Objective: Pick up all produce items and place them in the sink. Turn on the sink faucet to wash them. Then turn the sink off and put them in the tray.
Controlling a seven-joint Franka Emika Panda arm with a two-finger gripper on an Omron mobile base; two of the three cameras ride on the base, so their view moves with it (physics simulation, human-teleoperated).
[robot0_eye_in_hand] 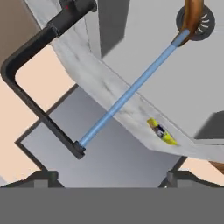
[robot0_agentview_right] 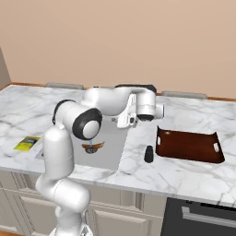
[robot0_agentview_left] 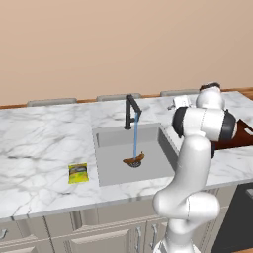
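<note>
Left base view: the banana (robot0_agentview_left: 134,159) lies in the sink (robot0_agentview_left: 111,165), right over the round dark drain (robot0_agentview_left: 134,164), and a thin blue stream of water (robot0_agentview_left: 136,134) drops from the spout of the black faucet (robot0_agentview_left: 130,111) straight onto it. The faucet stands at the back rim of the basin, its spout angled forward over the water. On the marble bench (robot0_agentview_left: 39,143) to the left of the sink rests a flat yellow snack packet (robot0_agentview_left: 78,173), close beside the basin's edge.

From the right base view, the arm reaches across above the sink, and the gripper (robot0_agentview_right: 125,120) hangs beside the faucet area — nothing is seen between its fingers. To the right of the sink a small dark shaker (robot0_agentview_right: 149,154) stands upright on the bench, and just past it sits the reddish-brown tray (robot0_agentview_right: 190,146) with its raised rim, nothing lying in it.

In the hand view the gripper's two dark fingertips (robot0_eye_in_hand: 43,177) rise far apart at the bottom — the jaws spread wide, holding nothing. Between and beyond them runs the blue stream, from the spout's tip to the banana's brownish curve at the drain. The faucet's black stem and bent spout cross the upper left of that view, clear of both fingers.
</note>
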